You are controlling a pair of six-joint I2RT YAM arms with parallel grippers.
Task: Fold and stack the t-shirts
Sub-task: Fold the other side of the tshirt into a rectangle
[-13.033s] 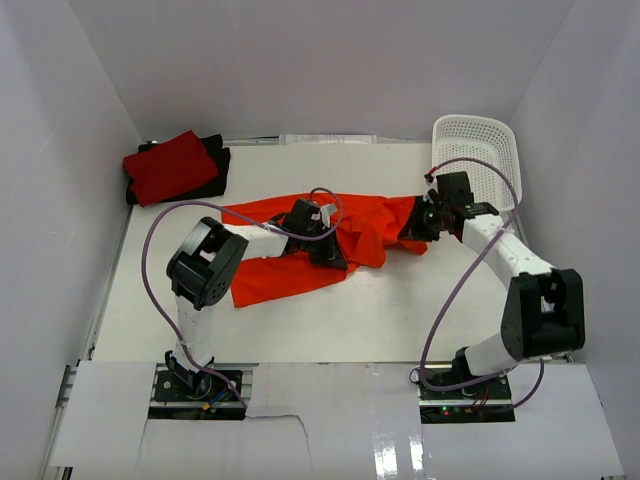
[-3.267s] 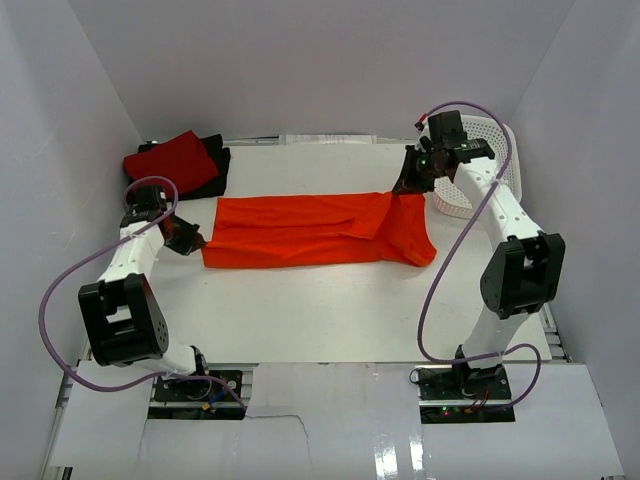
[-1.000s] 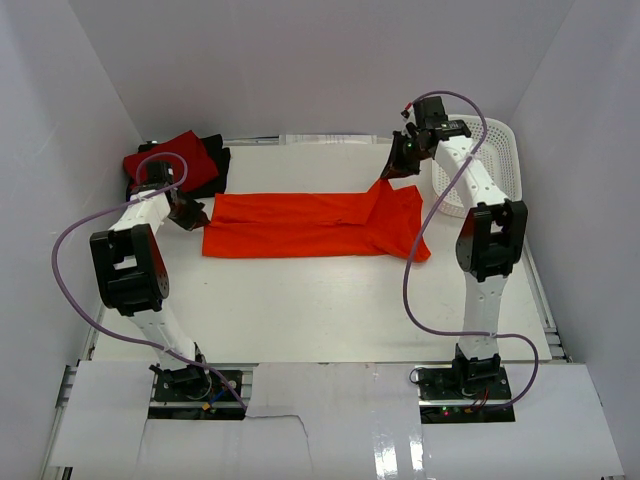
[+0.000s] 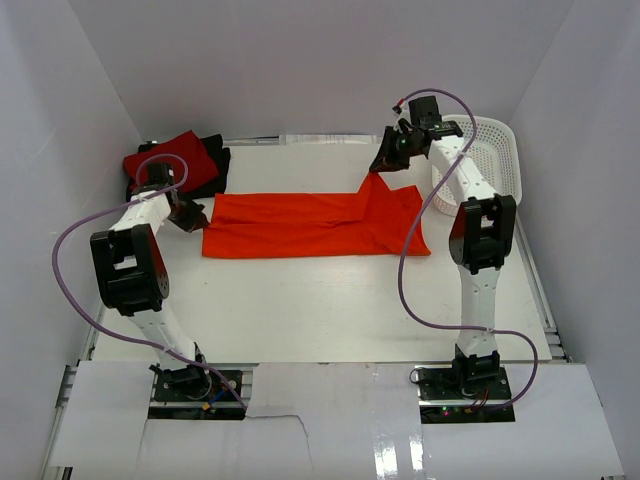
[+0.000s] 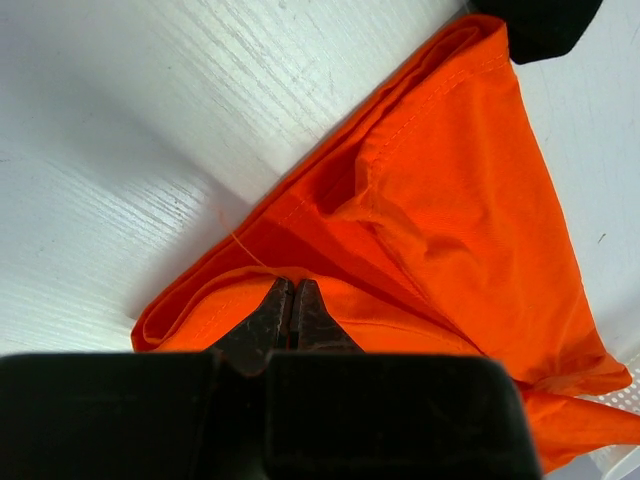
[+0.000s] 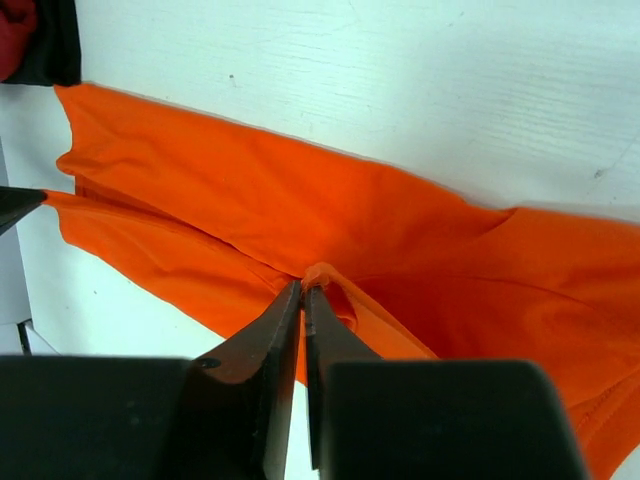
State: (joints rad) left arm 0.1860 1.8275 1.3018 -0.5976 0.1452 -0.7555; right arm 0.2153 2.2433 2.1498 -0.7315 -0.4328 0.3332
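Observation:
The bright orange t-shirt (image 4: 300, 225) lies as a long strip across the middle of the table. My left gripper (image 4: 192, 216) is shut on its left end; in the left wrist view the fingertips (image 5: 292, 287) pinch a fold of orange cloth (image 5: 450, 200). My right gripper (image 4: 382, 166) is shut on the shirt's right part and holds a peak of cloth raised off the table, as the right wrist view (image 6: 303, 288) shows. The crimson red t-shirt (image 4: 170, 155) lies folded on the black t-shirt (image 4: 212, 170) at the back left.
A white perforated basket (image 4: 490, 150) stands at the back right, just right of my right arm. White walls close in the table on the left, back and right. The folded red and black pile lies close behind my left gripper.
My right gripper has moved a little left and back with the orange cloth, pulling a raised peak of it along. My left gripper has moved far to the left, now holding the left end.

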